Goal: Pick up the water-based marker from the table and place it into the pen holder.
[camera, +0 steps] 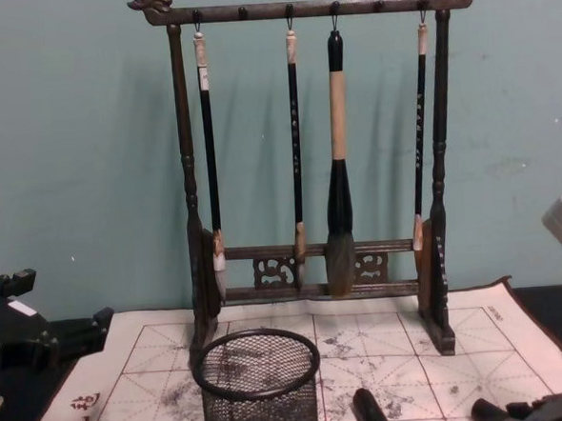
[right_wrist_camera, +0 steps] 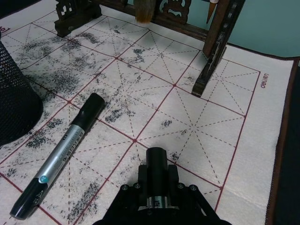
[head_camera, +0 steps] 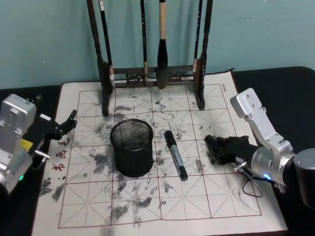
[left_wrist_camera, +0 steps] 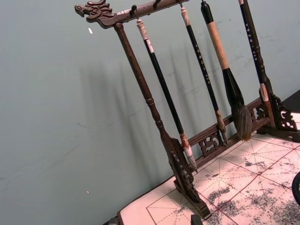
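Nothing done yet. Your black-and-silver marker pen (head_camera: 175,154) lies flat on the inky paper mat (head_camera: 227,198), just beside the round black mesh pen holder (head_camera: 132,163). R gripper (head_camera: 213,147) sits near it, closed up, empty. L gripper (head_camera: 69,121) is parked, spread apart. Grab + drop left.

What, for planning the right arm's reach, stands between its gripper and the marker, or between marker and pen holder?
Nothing visible. Bare mat lies between the right gripper and the marker to its left, and between marker and pen holder farther left. The left gripper idles at the mat's left edge.
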